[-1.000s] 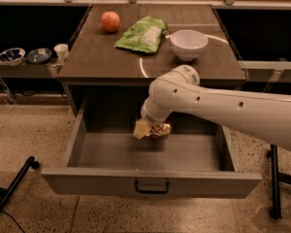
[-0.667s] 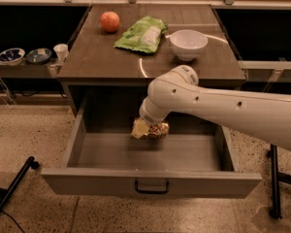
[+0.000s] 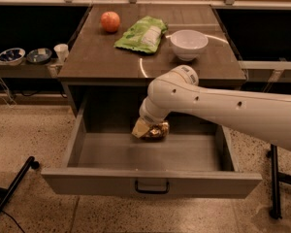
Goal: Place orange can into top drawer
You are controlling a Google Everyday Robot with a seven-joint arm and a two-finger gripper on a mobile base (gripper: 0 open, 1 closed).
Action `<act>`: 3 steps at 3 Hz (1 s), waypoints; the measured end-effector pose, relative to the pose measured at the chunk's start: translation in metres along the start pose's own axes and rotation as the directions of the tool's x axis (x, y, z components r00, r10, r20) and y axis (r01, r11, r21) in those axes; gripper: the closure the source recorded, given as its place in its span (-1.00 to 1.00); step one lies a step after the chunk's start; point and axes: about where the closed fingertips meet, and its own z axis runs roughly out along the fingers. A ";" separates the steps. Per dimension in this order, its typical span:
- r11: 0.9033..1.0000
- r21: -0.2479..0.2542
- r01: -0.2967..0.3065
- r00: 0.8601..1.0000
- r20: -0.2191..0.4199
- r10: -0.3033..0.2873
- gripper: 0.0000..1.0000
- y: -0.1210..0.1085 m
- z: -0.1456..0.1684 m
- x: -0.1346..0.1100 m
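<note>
The top drawer [image 3: 150, 181] is pulled wide open, a shallow grey box with a dark handle at the centre of its front panel. My white arm reaches in from the right. My gripper [image 3: 148, 129] hangs over the back of the drawer's inside, mostly hidden under the wrist. The orange can [image 3: 155, 130], a lumpy mottled brown and tan shiny thing, sits at the gripper's end on the drawer floor.
On the tabletop [image 3: 102, 57] stand a round orange fruit [image 3: 110, 21], a flat green bag [image 3: 142, 34] and a white bowl [image 3: 188, 43]. A low shelf at left holds two small bowls [image 3: 12, 56] and a white cup [image 3: 61, 51]. A black leg [image 3: 12, 191] crosses the floor at left.
The gripper has let go of the can. Nothing else has moved.
</note>
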 end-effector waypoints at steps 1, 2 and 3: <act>1.000 0.000 0.000 1.000 0.000 0.000 -1.00 0.000 0.000 0.000; 1.000 0.000 0.000 1.000 0.000 0.000 -1.00 0.000 0.000 0.000; 0.999 -0.009 0.040 0.999 0.001 -0.040 -1.00 -0.002 -0.009 0.010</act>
